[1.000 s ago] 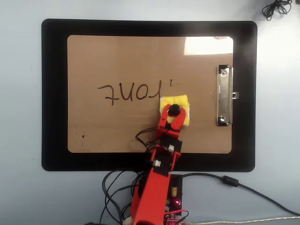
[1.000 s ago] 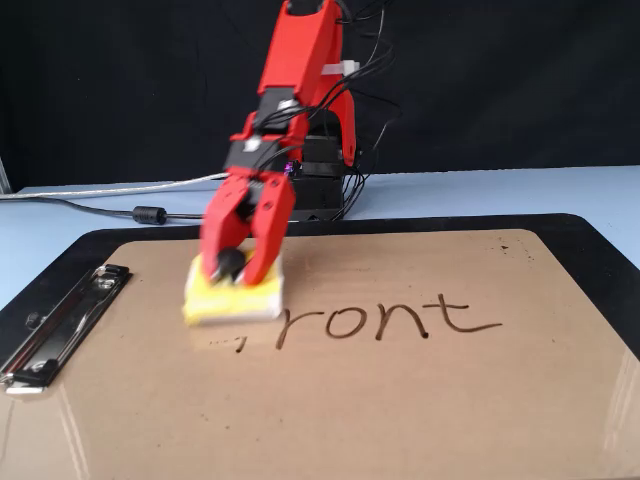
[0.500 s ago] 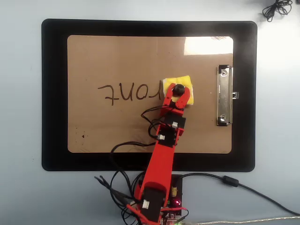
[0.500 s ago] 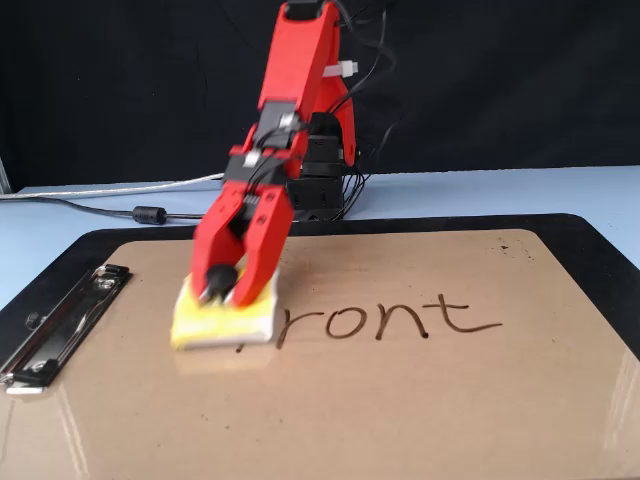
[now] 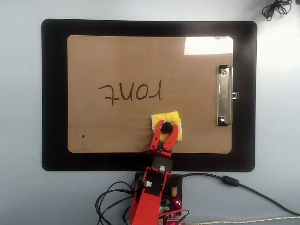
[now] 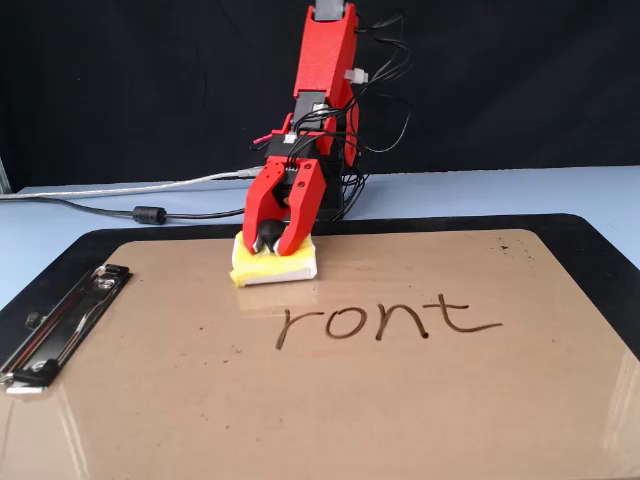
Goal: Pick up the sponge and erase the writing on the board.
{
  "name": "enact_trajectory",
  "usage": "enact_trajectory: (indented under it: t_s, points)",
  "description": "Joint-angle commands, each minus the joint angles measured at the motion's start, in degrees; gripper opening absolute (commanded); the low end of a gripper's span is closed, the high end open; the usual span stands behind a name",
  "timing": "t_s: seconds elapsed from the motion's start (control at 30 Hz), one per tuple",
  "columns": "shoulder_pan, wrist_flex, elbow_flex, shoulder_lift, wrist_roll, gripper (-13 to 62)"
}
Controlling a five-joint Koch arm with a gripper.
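Note:
The yellow sponge (image 5: 167,121) (image 6: 275,266) lies flat on the tan board (image 5: 117,56) (image 6: 320,400), close to the board's edge nearest the arm's base. My red gripper (image 5: 167,128) (image 6: 270,243) is shut on the sponge's black knob. The writing (image 5: 130,93) (image 6: 385,320) now reads "ront". It lies apart from the sponge, above and left of it in the overhead view. Where a first letter stood, only faint dark specks show.
The board rests on a bigger black mat (image 5: 54,93) (image 6: 600,250). Its silver clip (image 5: 224,96) (image 6: 60,325) is at the right in the overhead view. Cables (image 5: 234,183) and the arm's base (image 5: 161,199) sit on the pale blue table.
The gripper first pushed the sponge away from the base over the first letter, then pulled it back toward the base. The first letter's stroke and mark are wiped off.

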Motion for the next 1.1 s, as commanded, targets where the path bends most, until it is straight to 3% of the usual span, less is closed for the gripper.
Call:
enact_trajectory:
  t_s: [0.0, 0.27, 0.33, 0.5, 0.63, 0.73, 0.9, 0.97, 1.07]
  points:
    - [0.53, -0.79, -6.42, -4.57, -1.85, -8.0]
    - [-10.72, -0.62, -44.21, -41.66, -5.89, -8.0]
    - [-11.78, 0.0, -42.8, -39.73, -7.21, -8.0]
    - [-11.95, 5.27, -22.5, -16.7, -8.0, -8.0]
    - [-13.27, 13.97, -17.4, -4.83, -8.0, -8.0]
    - [-15.29, 15.73, -24.43, -11.69, -8.09, -8.0]
    - [-15.12, 15.47, -47.64, -37.27, -8.0, -8.0]
    - [-14.77, 15.82, -51.5, -39.99, -7.56, -8.0]
    - [-13.54, 16.44, -42.19, -33.66, -7.29, -8.1]
